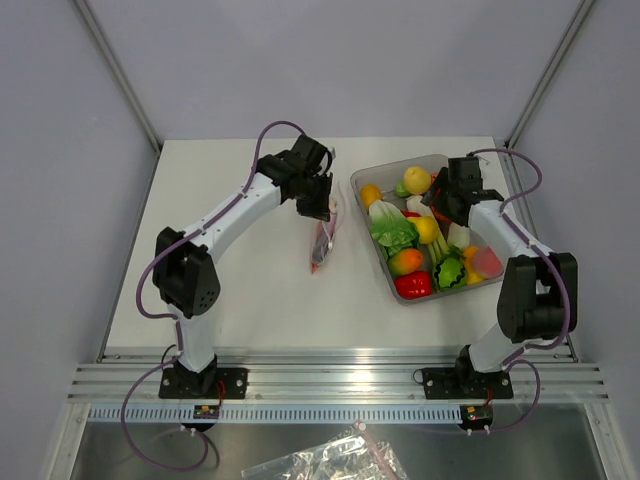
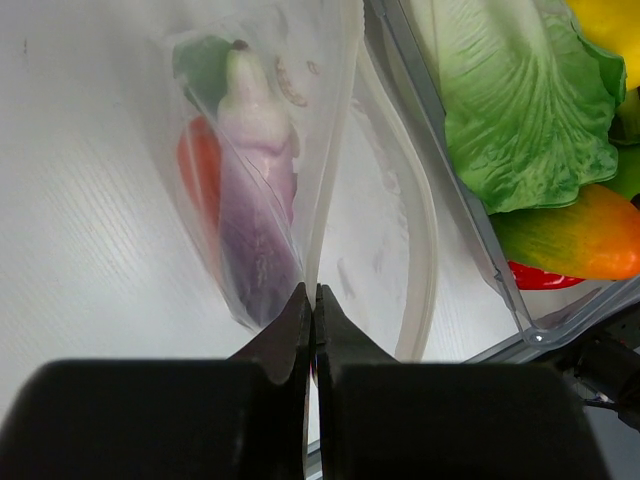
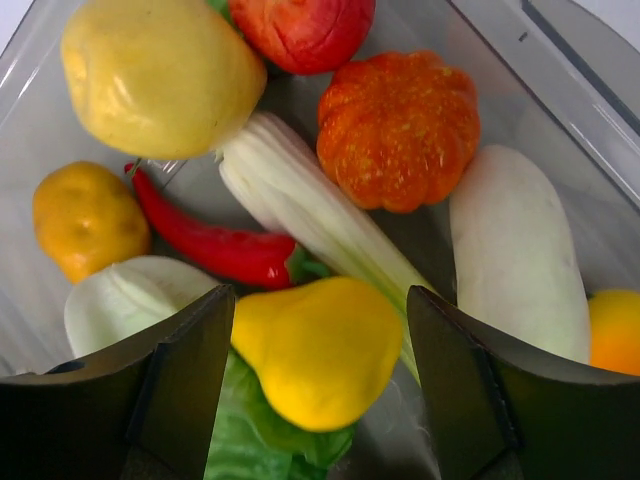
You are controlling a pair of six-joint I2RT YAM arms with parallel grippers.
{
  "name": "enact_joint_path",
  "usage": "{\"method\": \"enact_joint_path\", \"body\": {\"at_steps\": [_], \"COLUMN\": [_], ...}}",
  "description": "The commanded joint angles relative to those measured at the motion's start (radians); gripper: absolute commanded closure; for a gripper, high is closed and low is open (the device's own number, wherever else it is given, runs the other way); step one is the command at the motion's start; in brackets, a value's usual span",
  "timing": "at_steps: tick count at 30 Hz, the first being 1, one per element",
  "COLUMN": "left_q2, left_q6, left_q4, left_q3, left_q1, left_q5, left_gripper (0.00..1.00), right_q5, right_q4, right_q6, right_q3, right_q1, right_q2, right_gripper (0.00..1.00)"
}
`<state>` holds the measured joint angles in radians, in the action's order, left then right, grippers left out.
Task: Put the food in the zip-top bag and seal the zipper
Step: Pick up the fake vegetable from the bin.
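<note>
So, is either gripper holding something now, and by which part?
The left gripper pinches the zip-top bag by a thin edge at its open mouth. The right gripper is open over the tray and holds nothing.

I see a purple eggplant (image 2: 258, 215) in the clear bag (image 2: 320, 70) past my black left pincer (image 2: 314, 300), yellow pear (image 3: 318, 360) between right pincer's (image 3: 320, 295) fingers (image 3: 170, 380).

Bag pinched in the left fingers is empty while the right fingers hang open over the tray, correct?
No, the bag holds an eggplant and a red-orange piece, as the left wrist view shows. The left fingers do pinch it, and the right fingers are open over the tray.
</note>
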<state>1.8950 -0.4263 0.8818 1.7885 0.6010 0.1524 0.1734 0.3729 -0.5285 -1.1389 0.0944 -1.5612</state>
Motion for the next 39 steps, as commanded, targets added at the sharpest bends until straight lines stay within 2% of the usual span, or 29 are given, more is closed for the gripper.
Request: {"method": "enact_joint_path", "body": {"at_steps": [1, 3, 7, 13, 14, 18, 25, 29, 32, 33, 36, 39], "left_q2": [-0.016, -0.019, -0.022, -0.020, -0.014, -0.014, -0.020, -0.019, -0.022, -0.022, -0.028, -0.019], "left_q6": [0.017, 0.021, 0.026, 0.029, 0.032, 0.040, 0.046, 0.050, 0.052, 0.050, 0.050, 0.050], "left_q4": [-0.030, -0.027, -0.023, -0.037, -0.037, -0.032, -0.033, -0.029, -0.026, -0.026, -0.033, -0.038], "left_q3": [0.005, 0.005, 0.000, -0.015, -0.015, -0.024, -0.041, -0.041, -0.047, -0.049, -0.060, -0.055], "left_q1": [0.006, 0.006, 0.006, 0.008, 0.008, 0.011, 0.011, 0.013, 0.014, 0.014, 0.014, 0.014], "left_q5": [-0.016, -0.019, -0.007, 0.010, 0.015, 0.018, 0.013, 0.012, 0.009, 0.006, 0.007, 0.012], "left_gripper": [1.00, 1.00, 1.00, 1.00, 1.00, 1.00, 1.00, 1.00, 1.00, 1.00, 1.00, 1.00], "right_q5": [-0.015, -0.034, 0.021, 0.027, 0.028, -0.002, -0.021, -0.064, -0.055, -0.046, -0.028, -0.014], "right_q4": [-0.081, -0.140, -0.106, -0.140, -0.141, -0.164, -0.161, -0.247, -0.250, -0.259, -0.281, -0.278], "right_q6": [0.002, -0.008, -0.051, -0.171, -0.186, -0.281, -0.330, -0.363, -0.357, -0.352, -0.324, -0.298], "right_q3": [-0.099, -0.119, -0.223, -0.252, -0.260, -0.289, -0.383, -0.355, -0.363, -0.346, -0.318, -0.267], "right_q1": [-0.030, -0.038, -0.061, -0.085, -0.119, -0.142, -0.142, -0.144, -0.142, -0.139, -0.140, -0.140], "right_q2": [-0.066, -0.111, -0.195, -0.255, -0.279, -0.336, -0.471, -0.499, -0.499, -0.490, -0.441, -0.373], "right_gripper": [0.23, 0.23, 0.23, 0.24, 0.25, 0.24, 0.24, 0.24, 0.35, 0.47, 0.65, 0.69]}}
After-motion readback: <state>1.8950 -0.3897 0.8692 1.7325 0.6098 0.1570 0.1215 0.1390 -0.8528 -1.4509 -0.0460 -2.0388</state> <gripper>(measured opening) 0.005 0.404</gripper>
